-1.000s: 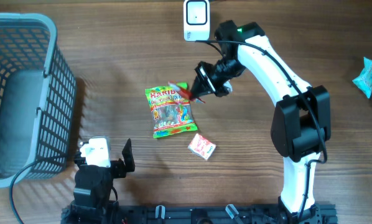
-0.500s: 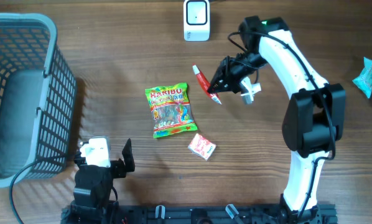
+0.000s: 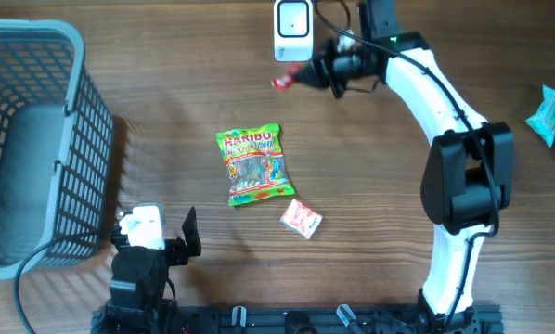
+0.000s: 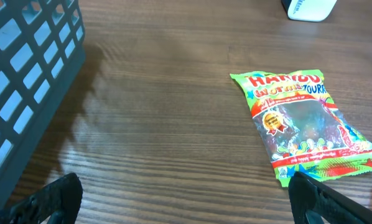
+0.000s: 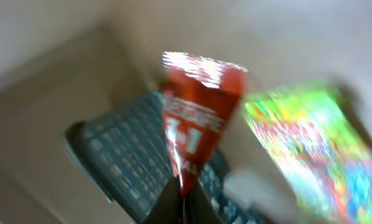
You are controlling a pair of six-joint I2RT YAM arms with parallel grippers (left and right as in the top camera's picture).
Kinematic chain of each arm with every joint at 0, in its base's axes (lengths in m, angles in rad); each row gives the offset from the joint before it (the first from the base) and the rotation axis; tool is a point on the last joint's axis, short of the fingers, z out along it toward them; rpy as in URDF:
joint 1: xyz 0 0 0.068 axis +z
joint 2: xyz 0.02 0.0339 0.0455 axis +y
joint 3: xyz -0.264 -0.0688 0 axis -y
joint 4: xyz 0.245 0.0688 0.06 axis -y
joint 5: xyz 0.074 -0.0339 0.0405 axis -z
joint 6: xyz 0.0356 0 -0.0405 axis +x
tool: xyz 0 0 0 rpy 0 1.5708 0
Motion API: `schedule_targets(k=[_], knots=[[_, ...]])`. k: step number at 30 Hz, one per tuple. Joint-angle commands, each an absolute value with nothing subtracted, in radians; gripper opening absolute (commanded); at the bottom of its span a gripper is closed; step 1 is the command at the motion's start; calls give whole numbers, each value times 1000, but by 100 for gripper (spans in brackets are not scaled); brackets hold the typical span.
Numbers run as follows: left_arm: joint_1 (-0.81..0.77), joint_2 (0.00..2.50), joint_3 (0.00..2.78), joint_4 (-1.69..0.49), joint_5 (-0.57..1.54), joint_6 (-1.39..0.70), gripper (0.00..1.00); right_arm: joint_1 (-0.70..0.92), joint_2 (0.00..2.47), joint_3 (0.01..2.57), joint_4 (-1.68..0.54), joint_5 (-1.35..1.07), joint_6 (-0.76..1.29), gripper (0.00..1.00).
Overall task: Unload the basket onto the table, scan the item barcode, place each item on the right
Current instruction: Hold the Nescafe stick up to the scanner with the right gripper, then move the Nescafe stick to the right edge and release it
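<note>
Overhead view, two voices.

Reader: What takes up the most room?

Describer: A brown wooden bench [image 3: 166, 83]. At its left edge stands a big grey-blue basket [image 3: 36, 139] with slatted walls. A white right arm [image 3: 445, 121] reaches from the near edge up to the far side.

Reader: What is that arm carrying?

Describer: Its right pincer [image 3: 319, 70] is pressed together on a small red packet [image 3: 285, 82]. It pinches the packet by one end. The packet is off the bench and just beside the white scanner [image 3: 294, 30], on its near side. The right wrist view is blurred, so I cannot tell which way the barcode faces.

Reader: And the other arm?

Describer: The left pincer [image 4: 186, 208] is spread wide and holds nothing. It sits low at the near left, well apart from the scanner.

Reader: What else lies about?

Describer: A green bag of gummy sweets [image 3: 254, 165] lies flat mid-bench. A little red-and-white packet [image 3: 302, 219] lies near its lower corner. A pale blue packet [image 3: 548, 116] sits at the far right edge.

Reader: How far along is the job?

Describer: By my reading, the pickup is done and the carry to the scanner is still under way. What is left after that is showing the barcode squarely to the scanner. Nothing visible says a scan has registered.
</note>
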State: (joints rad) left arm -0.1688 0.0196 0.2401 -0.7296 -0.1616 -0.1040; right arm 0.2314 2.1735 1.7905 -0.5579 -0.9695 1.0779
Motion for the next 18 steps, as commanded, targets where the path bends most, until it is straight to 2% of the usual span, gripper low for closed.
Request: schedule_targets(k=[1, 3, 7, 10, 12, 18], knots=[[-162, 14, 234, -727, -173, -113, 100, 238, 2169, 1805, -325, -981, 1037, 4], [-162, 14, 234, -727, -173, -113, 100, 239, 2173, 1805, -221, -868, 1096, 4], [-162, 14, 234, -727, -173, -113, 100, 248, 2261, 1805, 89, -845, 1194, 5], [-162, 14, 234, -727, -173, -113, 100, 251, 2390, 1805, 305, -800, 1344, 5], [-162, 14, 234, -727, -173, -113, 100, 251, 2448, 1809, 376, -759, 1365, 5], [-162, 14, 234, -727, -173, -113, 100, 256, 2505, 1809, 384, -614, 1286, 5]])
